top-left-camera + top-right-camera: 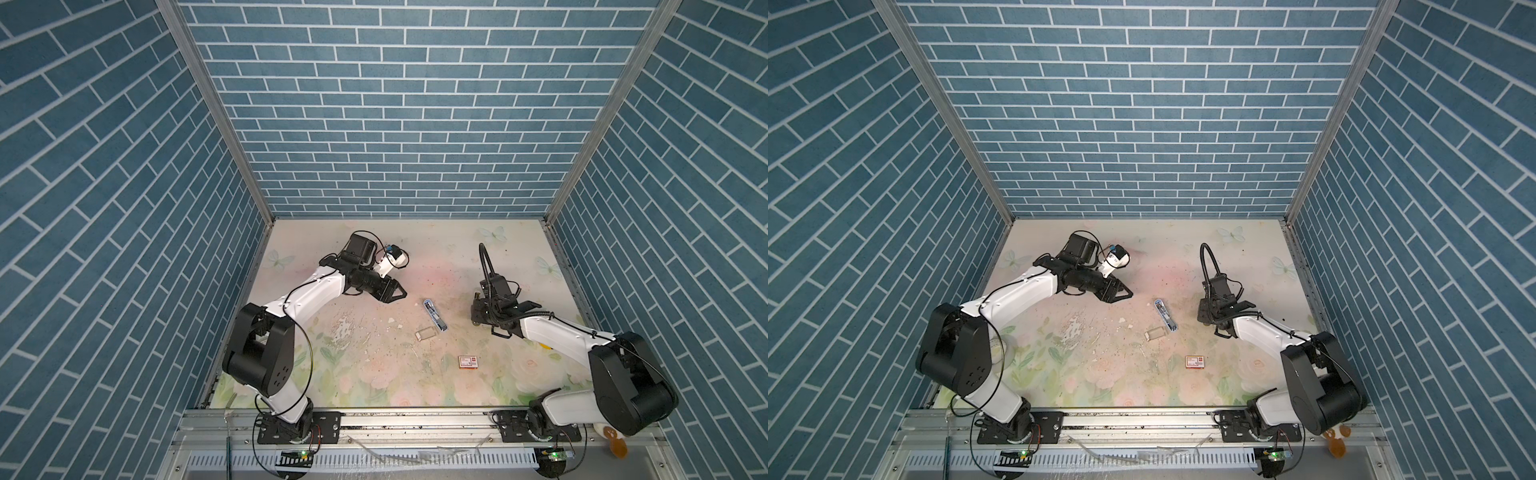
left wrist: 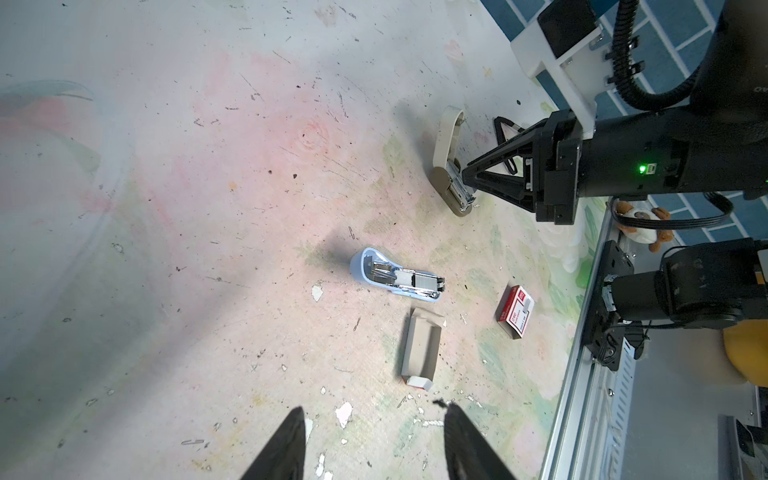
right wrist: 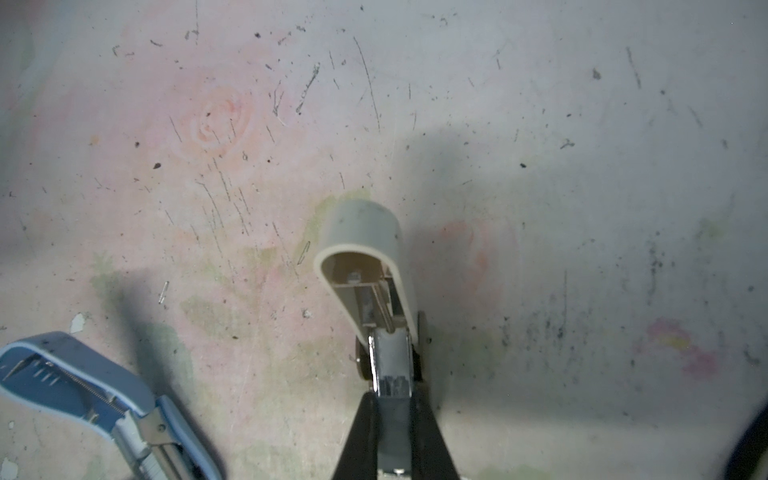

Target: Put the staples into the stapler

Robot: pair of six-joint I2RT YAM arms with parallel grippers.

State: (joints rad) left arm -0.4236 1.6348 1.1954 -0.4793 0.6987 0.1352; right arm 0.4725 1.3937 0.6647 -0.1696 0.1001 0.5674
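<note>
While your right gripper (image 3: 392, 399) clamps the beige stapler (image 3: 365, 232) by its metal magazine, keep it steady.
Your left gripper (image 2: 374, 409) hangs open, empty, like the tray beside the blue stapler (image 2: 395, 286).

Blue stapler (image 3: 95, 399) — partly beyond the right wrist view's edge

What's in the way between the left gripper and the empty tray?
Nothing visible. The left gripper hangs open over the table, and the empty tray lies ahead of it. The blue stapler lies past the tray, off the path.
</note>
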